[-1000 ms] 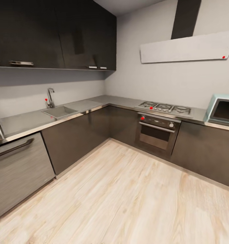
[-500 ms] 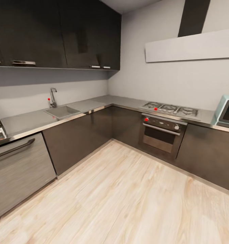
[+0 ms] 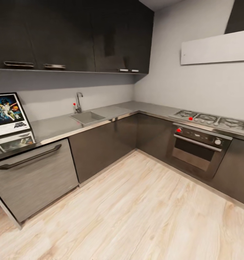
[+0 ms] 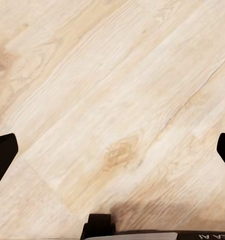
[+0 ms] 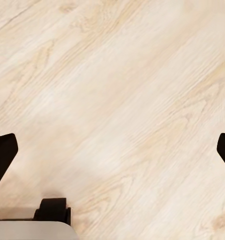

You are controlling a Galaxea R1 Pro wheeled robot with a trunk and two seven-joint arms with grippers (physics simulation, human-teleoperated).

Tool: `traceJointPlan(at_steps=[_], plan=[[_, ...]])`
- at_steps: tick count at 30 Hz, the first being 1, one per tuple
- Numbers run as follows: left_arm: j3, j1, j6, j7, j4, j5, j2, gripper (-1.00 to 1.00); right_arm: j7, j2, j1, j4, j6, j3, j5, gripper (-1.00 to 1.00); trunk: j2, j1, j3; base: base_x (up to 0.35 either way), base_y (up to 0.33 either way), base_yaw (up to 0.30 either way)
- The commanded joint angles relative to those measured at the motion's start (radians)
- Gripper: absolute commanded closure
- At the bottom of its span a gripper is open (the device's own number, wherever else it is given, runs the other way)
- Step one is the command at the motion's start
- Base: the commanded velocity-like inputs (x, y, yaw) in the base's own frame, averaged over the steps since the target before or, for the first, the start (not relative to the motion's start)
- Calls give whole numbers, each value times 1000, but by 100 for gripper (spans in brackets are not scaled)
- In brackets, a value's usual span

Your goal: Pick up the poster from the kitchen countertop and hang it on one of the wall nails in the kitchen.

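Camera panned left; jaws wide, empty.

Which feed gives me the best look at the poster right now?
The head view: the poster stands propped upright at the far left of the kitchen countertop, lettering legible, its reflection below it. Both wrist views look down at the wood floor between open gripper fingers, giving nothing on the poster.
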Motion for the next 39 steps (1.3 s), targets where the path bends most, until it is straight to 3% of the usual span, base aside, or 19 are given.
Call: traceJointPlan(at_steps=[1,39], plan=[[1,0,-1,0,-1,0,-1,-100,-7,0,0,1,-2,1,7,-100,0,0,-1,1,16,274],[0,0,-1,0,-1,0,-1,-100,-14,0,-1,1,-2,1,8,-100,0,0,-17,0,1,274]])
